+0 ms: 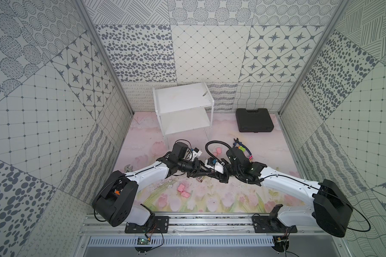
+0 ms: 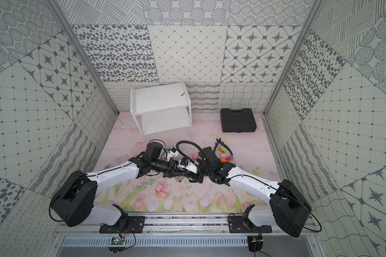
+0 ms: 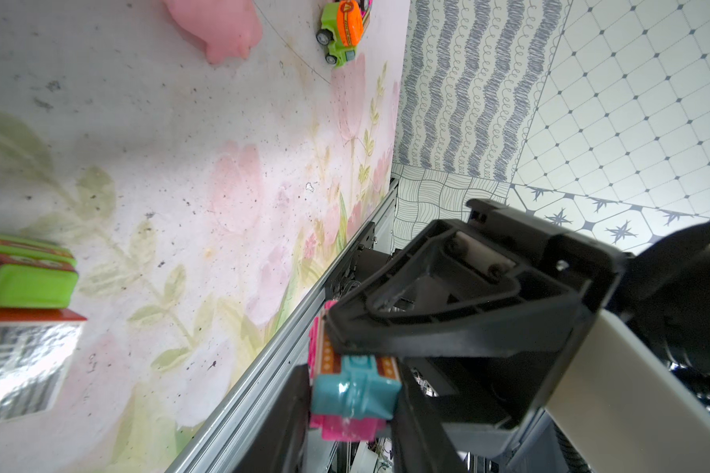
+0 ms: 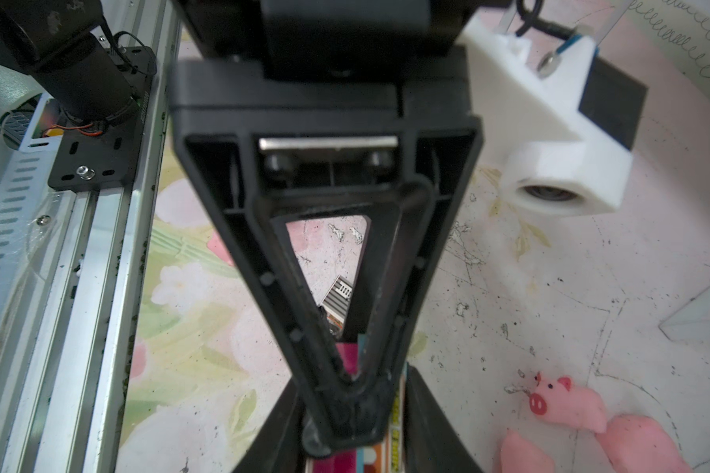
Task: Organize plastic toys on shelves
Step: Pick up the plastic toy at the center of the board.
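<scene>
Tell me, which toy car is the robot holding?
The pink and teal car: black gripper fingers pinch it. The green and orange car just sits on the flowery table.

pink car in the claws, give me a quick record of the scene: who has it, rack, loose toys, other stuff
pink car: between both claws
right claw: opening around the car
left claw: jaws flank the same car, grip unclear
rack: at the back, no toy clearly on it
pigs: two in front of the claws, three more behind them
green car: by the pliers
case: shut, right of the rack
</scene>
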### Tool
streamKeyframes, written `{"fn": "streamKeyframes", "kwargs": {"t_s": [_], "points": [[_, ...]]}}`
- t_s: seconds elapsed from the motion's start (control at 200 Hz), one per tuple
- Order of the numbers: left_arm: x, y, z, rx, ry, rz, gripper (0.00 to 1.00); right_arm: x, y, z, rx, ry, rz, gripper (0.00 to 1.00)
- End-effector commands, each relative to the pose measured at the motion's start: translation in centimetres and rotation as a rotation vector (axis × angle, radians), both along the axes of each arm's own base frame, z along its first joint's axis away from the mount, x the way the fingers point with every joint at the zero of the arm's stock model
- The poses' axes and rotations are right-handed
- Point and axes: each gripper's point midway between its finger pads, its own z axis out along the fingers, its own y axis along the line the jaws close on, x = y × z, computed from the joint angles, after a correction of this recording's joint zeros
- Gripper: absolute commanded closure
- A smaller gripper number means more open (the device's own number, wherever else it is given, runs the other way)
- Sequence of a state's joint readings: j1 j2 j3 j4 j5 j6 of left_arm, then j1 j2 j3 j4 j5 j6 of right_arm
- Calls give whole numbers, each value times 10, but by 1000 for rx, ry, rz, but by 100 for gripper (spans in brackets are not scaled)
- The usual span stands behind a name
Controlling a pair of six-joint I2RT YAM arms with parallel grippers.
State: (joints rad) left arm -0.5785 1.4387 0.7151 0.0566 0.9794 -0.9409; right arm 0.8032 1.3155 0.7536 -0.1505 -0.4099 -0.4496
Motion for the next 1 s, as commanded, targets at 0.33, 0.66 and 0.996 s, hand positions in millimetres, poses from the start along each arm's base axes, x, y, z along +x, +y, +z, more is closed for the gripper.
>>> {"fn": "streamKeyframes", "kwargs": {"t_s": [0.33, 0.66, 0.996], "points": [[3, 0, 31, -71, -82, 4, 93, 8, 10, 20, 45, -88, -14, 38], [19, 35, 48, 32, -213, 157, 94, 15, -20, 69, 199, -132, -180, 15], [63, 87, 168, 302, -625, 365, 94, 95, -136, 89, 633, 171, -853, 11]]}}
